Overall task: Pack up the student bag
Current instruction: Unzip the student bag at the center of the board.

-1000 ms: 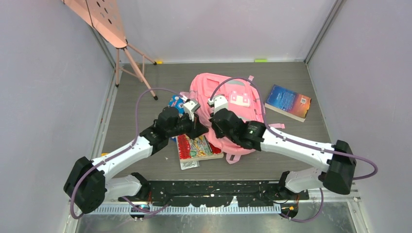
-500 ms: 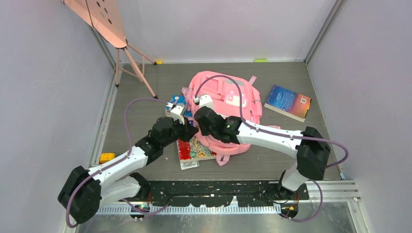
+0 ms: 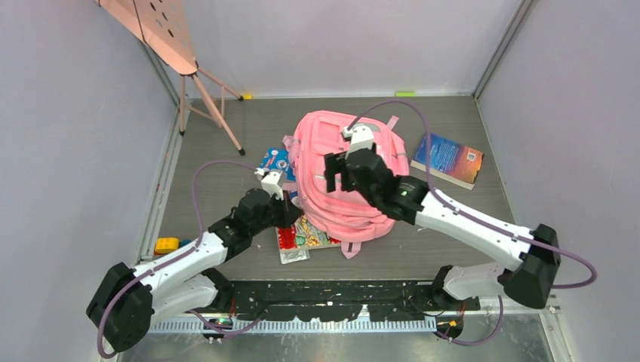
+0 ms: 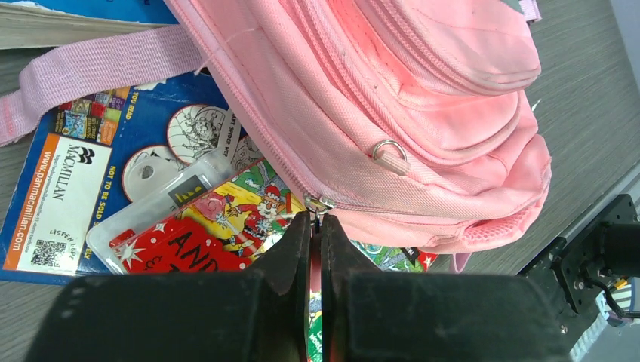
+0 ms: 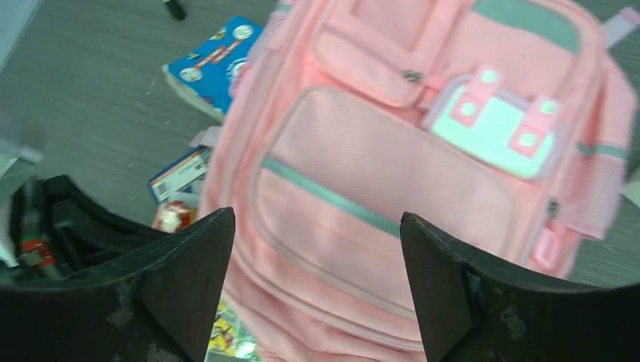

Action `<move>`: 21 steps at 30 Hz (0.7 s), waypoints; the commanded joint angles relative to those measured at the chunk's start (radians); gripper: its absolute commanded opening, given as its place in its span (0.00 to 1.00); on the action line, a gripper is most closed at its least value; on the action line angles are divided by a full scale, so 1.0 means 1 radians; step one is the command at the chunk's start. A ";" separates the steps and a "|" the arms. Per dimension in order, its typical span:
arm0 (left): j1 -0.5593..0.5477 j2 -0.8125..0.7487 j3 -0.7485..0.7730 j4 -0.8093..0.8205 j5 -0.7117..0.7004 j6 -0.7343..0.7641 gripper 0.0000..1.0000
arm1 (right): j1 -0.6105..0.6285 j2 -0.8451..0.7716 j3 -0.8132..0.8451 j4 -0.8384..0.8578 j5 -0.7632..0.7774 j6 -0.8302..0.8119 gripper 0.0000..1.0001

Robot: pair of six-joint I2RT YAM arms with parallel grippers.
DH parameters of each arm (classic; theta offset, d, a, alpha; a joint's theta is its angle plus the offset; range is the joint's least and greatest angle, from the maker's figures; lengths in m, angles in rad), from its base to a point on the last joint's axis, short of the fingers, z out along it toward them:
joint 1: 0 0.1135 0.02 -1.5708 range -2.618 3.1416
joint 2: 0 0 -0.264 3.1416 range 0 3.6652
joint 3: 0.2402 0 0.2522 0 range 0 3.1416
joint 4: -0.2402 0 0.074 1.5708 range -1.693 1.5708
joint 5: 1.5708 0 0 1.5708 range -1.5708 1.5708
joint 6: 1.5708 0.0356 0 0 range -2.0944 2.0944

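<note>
blue book cover half under the bag reads "macmillan", "www.panmacmillan.com" and "not to be sold…". there's a qr code w/ what looks like "listen up" above it. red picture book next to it shows big letters "and"; other print too small to read. second blue book lies apart, right of the bag, title unreadable.

student bag: big soft pink backpack lying front-up in the mid of the table. it has a mesh-look front pocket w/ grey stripe, grey top trim, a white patch w/ pink studs, and a metal ring on the side seam. pink strap trails over the blue cover. bag's near-left edge overlaps the red book.

left gripper: jaws pinched tight on the zip pull at the bag's side zip. right gripper: jaws spread wide, nothing in them, above the front pocket.

table: grey wood-grain top. walls pale lilac-grey, closing in left, back and right. pink perforated board on thin legs stands back-left. yellow block sits near the left edge. green tab at foot of the back wall.
</note>
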 commanded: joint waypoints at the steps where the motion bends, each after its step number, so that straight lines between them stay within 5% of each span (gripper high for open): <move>1: -0.001 0.007 0.044 -0.052 -0.010 -0.002 0.00 | -0.075 -0.087 -0.084 0.023 -0.032 -0.088 0.86; 7: 0.002 0.016 0.069 -0.093 -0.012 -0.010 0.00 | -0.091 -0.109 -0.165 0.026 -0.208 -0.264 0.85; 21: 0.009 0.008 0.107 -0.176 -0.013 -0.018 0.00 | -0.076 0.048 -0.134 0.007 -0.251 -0.359 0.72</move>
